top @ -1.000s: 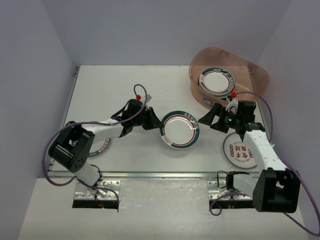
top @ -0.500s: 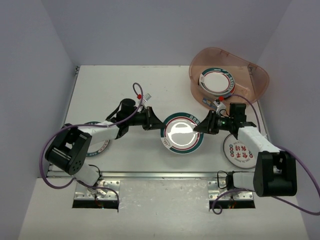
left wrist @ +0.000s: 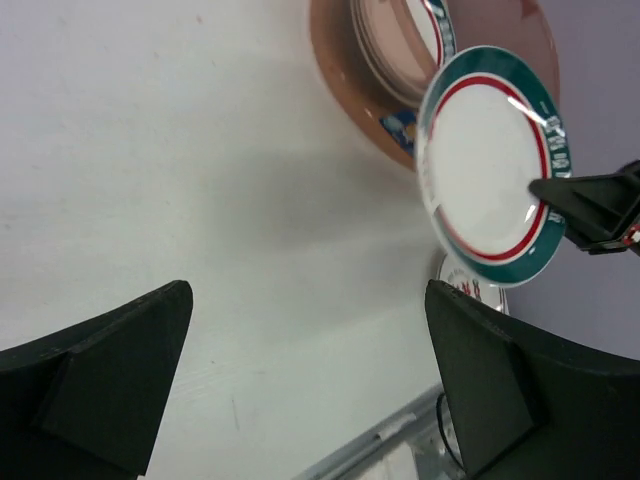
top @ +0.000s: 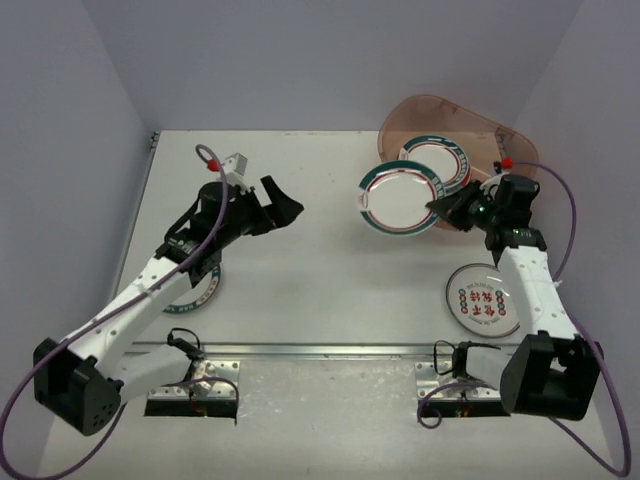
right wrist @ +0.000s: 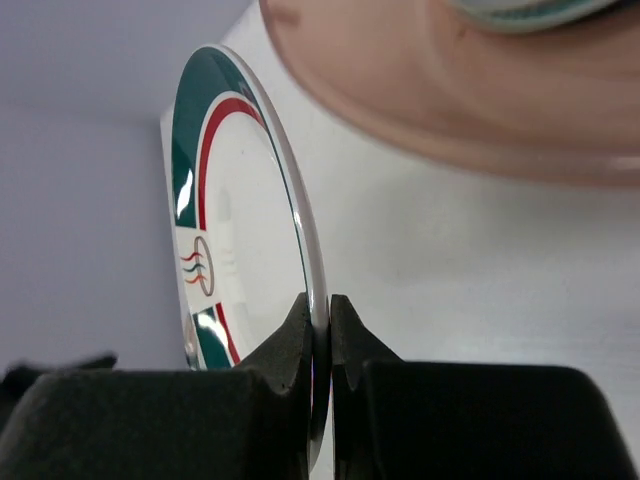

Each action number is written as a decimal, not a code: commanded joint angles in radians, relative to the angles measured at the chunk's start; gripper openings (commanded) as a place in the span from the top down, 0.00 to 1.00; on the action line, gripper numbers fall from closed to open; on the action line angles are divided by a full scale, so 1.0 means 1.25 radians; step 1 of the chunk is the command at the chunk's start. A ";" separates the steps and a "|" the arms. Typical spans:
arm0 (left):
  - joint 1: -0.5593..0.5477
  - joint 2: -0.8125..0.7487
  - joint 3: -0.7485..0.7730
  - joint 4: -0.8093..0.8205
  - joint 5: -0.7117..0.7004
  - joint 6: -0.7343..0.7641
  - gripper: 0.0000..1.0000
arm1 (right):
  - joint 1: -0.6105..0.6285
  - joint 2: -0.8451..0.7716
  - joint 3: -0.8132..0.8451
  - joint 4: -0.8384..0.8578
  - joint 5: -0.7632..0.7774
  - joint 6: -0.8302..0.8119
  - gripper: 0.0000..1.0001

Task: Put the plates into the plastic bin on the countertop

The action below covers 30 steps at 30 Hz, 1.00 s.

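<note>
The left gripper (top: pixel 286 200) was held open and empty above the flat white countertop (top: pixel 300 300). A teal-and-red rimmed white round plate (top: pixel 398 197) was clamped by its edge in the right gripper (top: pixel 441 208), tilted in the air just beside the translucent pinkish-brown oval plastic bin (top: pixel 515 150).

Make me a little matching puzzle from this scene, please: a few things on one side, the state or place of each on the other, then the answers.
Things:
1. left gripper
2. right gripper
3. red-lettered plate
4. plastic bin

States or places:
A. lies flat on the countertop
B. has a plate lying inside
C. open, holding nothing
D. shut on the rim of a teal-rimmed plate

Pairs: 1-C, 2-D, 3-A, 4-B.
</note>
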 commanded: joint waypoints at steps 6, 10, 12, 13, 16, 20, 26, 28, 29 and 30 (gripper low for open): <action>0.002 -0.162 0.034 -0.292 -0.283 0.136 0.00 | -0.032 0.236 0.287 0.034 0.534 0.434 1.00; 0.002 -0.180 0.030 -0.309 -0.253 0.178 0.00 | -0.002 0.312 0.313 0.083 0.637 0.541 1.00; 0.002 -0.186 0.021 -0.302 -0.217 0.224 0.00 | 0.019 0.355 0.386 0.043 0.724 0.547 1.00; 0.002 -0.185 0.020 -0.310 -0.217 0.245 0.00 | 0.030 0.408 0.424 0.015 0.762 0.528 1.00; 0.002 -0.202 -0.001 -0.305 -0.247 0.259 0.00 | 0.042 0.473 0.479 -0.003 0.795 0.516 1.00; 0.002 -0.239 -0.038 -0.282 -0.244 0.263 0.00 | 0.043 0.573 0.566 -0.033 0.779 0.470 0.98; 0.002 -0.212 -0.043 -0.273 -0.227 0.266 0.00 | 0.043 0.632 0.634 -0.114 0.734 0.413 0.29; 0.002 -0.201 -0.040 -0.274 -0.222 0.266 0.00 | 0.043 0.611 0.620 -0.127 0.724 0.404 0.20; 0.002 -0.199 -0.039 -0.273 -0.220 0.267 0.00 | 0.043 0.607 0.611 -0.131 0.721 0.393 0.19; 0.002 -0.198 -0.038 -0.272 -0.218 0.267 0.00 | 0.043 0.592 0.608 -0.150 0.717 0.380 0.15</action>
